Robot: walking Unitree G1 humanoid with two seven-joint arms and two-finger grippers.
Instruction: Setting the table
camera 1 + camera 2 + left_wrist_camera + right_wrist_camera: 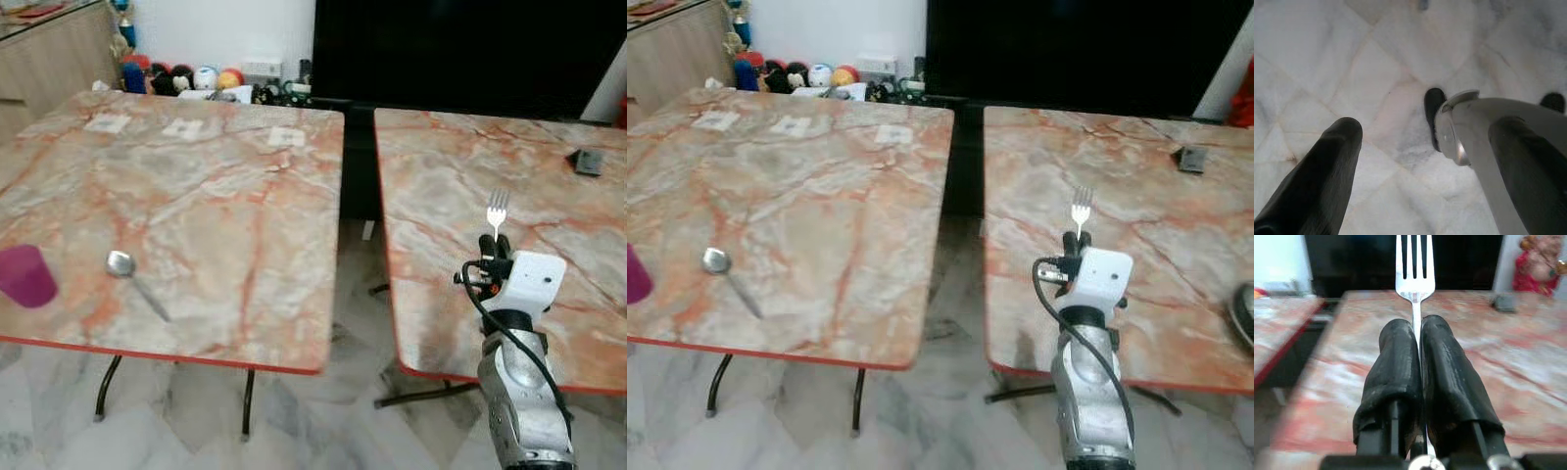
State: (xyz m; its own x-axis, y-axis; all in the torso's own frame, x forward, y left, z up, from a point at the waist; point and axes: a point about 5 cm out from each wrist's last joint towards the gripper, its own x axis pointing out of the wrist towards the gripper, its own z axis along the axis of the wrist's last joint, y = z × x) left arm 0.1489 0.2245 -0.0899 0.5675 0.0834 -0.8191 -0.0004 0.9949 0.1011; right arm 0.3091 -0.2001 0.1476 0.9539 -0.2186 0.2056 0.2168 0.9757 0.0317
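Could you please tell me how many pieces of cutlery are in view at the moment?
2. A fork is held level, clamped in the right gripper over the right-hand table. A spoon lies on the left-hand table, beside a purple cup. Others may lie outside the views.

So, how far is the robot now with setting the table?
Early stage. Already laid on the left table: a spoon and a purple cup. In hand: the right gripper has its jaws shut on a fork, held level over the right table. The fork is not yet set down. The left gripper hangs open above the floor.
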